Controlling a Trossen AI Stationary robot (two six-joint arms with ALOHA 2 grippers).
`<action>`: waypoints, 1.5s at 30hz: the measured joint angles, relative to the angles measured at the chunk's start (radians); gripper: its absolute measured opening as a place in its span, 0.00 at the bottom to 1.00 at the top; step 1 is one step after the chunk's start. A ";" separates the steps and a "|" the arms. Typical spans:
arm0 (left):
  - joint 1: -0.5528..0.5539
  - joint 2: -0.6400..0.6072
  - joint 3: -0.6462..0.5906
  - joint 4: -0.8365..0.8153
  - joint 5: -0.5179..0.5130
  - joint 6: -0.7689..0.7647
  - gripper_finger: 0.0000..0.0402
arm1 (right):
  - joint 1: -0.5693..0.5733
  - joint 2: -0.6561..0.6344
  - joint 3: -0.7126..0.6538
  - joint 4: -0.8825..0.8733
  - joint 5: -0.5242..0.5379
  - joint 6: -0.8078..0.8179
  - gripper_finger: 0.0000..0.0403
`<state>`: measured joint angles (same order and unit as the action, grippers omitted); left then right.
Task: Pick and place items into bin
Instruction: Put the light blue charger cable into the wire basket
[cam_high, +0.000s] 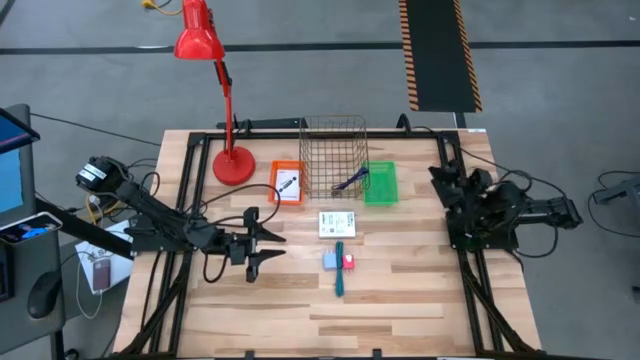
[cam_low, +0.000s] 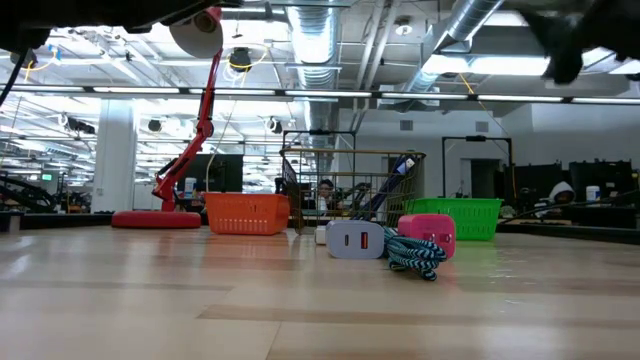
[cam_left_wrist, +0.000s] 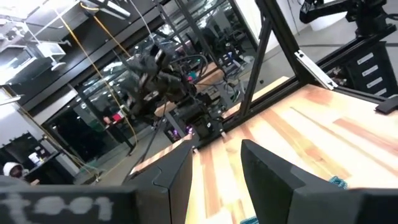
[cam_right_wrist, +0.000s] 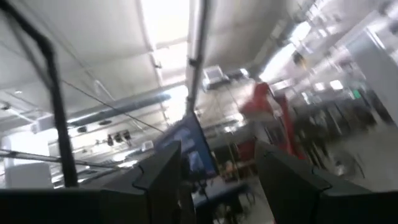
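From overhead, the left arm reached in low from the table's nine o'clock edge, stretched nearly flat toward the centre. The left gripper (cam_high: 272, 247) hung over bare wood with its fingers spread apart, pinching nothing; its own wrist camera showed the same gap between the two dark fingers (cam_left_wrist: 177, 177). The right arm sat folded at the three o'clock edge, and the right gripper (cam_right_wrist: 217, 171) pointed up into the room, its fingers likewise parted and empty.

The wire bin (cam_high: 334, 155) stood toward twelve o'clock of the table's middle, with a bundled blue cable (cam_high: 352, 181) leaning inside it. An orange tray (cam_high: 274, 185) at the bin's nine o'clock held a white card (cam_high: 288, 184), and a green tray (cam_high: 380, 184) sat at its three o'clock. Just at six o'clock of the bin lay a white-labelled hard drive (cam_high: 338, 224). Further toward six o'clock, a blue-grey block (cam_high: 330, 261) and a pink-red block (cam_high: 348, 262) flanked a teal cable (cam_high: 340, 270), well right of the left gripper.
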<state>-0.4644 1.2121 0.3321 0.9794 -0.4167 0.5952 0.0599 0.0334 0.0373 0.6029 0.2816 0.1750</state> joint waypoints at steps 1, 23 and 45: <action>0.000 0.000 0.000 -0.001 -0.005 -0.004 0.32 | -0.003 0.003 0.010 0.017 -0.022 -0.032 0.49; 0.000 0.000 0.000 -0.033 -0.018 -0.007 0.32 | 0.018 0.874 0.744 -0.758 -0.306 -0.177 0.49; 0.000 0.000 0.000 -0.023 -0.014 -0.066 0.32 | 0.150 1.346 0.958 -0.969 -0.321 0.465 0.49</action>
<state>-0.4644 1.2121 0.3317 0.9567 -0.4305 0.5297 0.2099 1.3797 0.9951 -0.3660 -0.0396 0.6404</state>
